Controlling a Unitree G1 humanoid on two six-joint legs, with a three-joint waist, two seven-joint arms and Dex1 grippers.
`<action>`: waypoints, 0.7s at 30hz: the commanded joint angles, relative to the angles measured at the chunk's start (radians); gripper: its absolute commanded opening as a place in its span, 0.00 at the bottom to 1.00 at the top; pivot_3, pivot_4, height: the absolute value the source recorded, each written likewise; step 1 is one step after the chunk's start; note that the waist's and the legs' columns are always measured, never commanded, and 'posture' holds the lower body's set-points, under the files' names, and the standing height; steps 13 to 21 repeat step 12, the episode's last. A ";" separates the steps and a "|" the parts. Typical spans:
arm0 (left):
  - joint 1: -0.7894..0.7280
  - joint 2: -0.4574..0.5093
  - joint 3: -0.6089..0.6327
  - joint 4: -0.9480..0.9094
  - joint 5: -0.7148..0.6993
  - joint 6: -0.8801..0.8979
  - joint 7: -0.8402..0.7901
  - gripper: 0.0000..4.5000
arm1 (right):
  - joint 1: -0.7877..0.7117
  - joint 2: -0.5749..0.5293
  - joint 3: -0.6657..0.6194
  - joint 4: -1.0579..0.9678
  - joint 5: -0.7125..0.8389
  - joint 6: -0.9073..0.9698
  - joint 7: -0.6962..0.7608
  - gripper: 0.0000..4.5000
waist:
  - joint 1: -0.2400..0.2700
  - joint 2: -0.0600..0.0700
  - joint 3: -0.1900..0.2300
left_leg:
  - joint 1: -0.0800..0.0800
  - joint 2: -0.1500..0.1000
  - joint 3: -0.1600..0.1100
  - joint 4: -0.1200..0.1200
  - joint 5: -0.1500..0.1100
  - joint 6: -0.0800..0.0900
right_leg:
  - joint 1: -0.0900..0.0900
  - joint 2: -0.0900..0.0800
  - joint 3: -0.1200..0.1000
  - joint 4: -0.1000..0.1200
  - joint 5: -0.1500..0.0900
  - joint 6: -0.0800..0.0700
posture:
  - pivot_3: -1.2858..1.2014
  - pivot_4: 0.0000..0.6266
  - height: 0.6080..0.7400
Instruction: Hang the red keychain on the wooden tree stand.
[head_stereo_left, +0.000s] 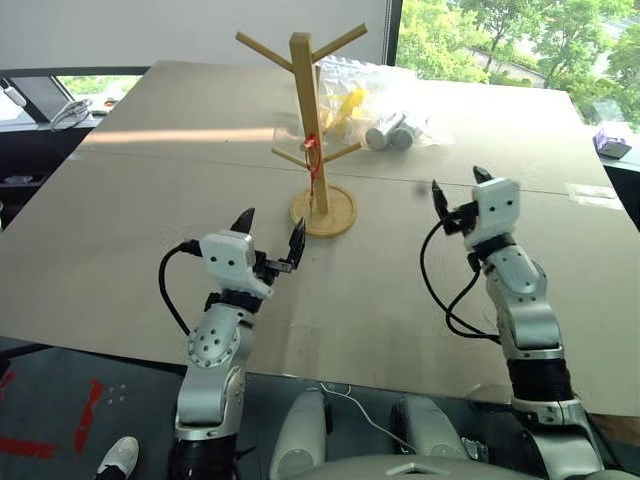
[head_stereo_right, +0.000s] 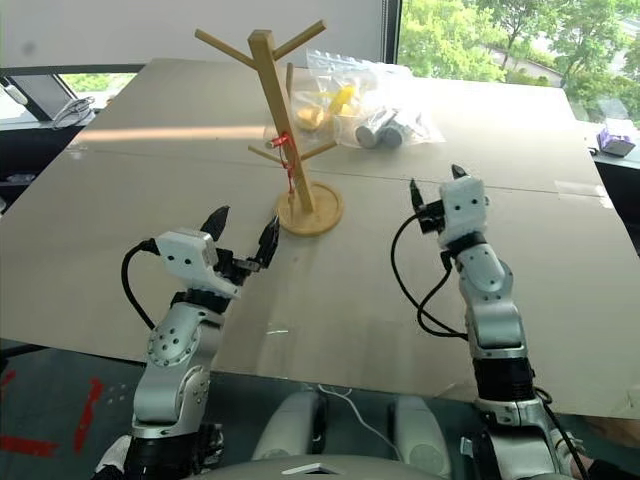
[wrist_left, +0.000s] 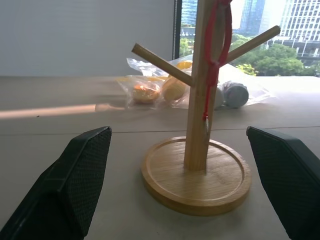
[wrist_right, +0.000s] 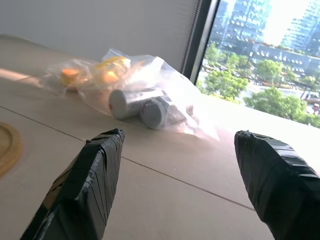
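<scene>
Both hands, left hand (head_stereo_left: 270, 232) and right hand (head_stereo_left: 457, 189), hover released over the desk (head_stereo_left: 120, 230). Already hanging from a low peg of the wooden tree stand (head_stereo_left: 305, 110), the red keychain (head_stereo_left: 313, 160) looks light and limp; pinch the loop, not the key.

The red keychain (wrist_left: 215, 55) and the wooden tree stand (wrist_left: 200, 125) run off the left wrist view's upper edge, the key too small to tell.

A large flat beige table (head_stereo_left: 150, 220) stood before a plain white wall (head_stereo_left: 150, 30). A tall window (head_stereo_left: 520, 40) admitted daylight, with green trees (head_stereo_left: 450, 35) outside.
</scene>
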 joint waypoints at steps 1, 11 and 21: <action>-0.011 -0.010 0.025 0.089 0.053 -0.053 0.058 1.00 | 0.042 -0.001 -0.039 0.007 0.027 -0.034 -0.025 0.84 | -0.002 0.000 0.000 | 0.000 0.000 0.000 0.000 0.000 0.000 | 0.000 0.000 0.000 0.000 0.000 0.000 | 0.52 0.24 1.00; -0.037 -0.040 0.045 0.308 0.085 -0.145 0.120 1.00 | 0.110 0.021 -0.045 0.094 0.028 -0.103 -0.066 0.84 | 0.004 0.000 0.000 | -0.001 0.000 0.001 0.000 0.000 0.000 | 0.000 0.000 0.001 -0.001 0.000 0.000 | 0.52 0.24 1.00; -0.038 -0.041 0.045 0.313 0.084 -0.144 0.119 1.00 | 0.113 0.024 -0.044 0.097 0.029 -0.106 -0.069 0.84 | 0.004 0.000 0.000 | 0.000 0.000 0.001 0.000 0.000 0.000 | 0.000 0.000 0.001 0.000 0.000 0.000 | 0.52 0.24 1.00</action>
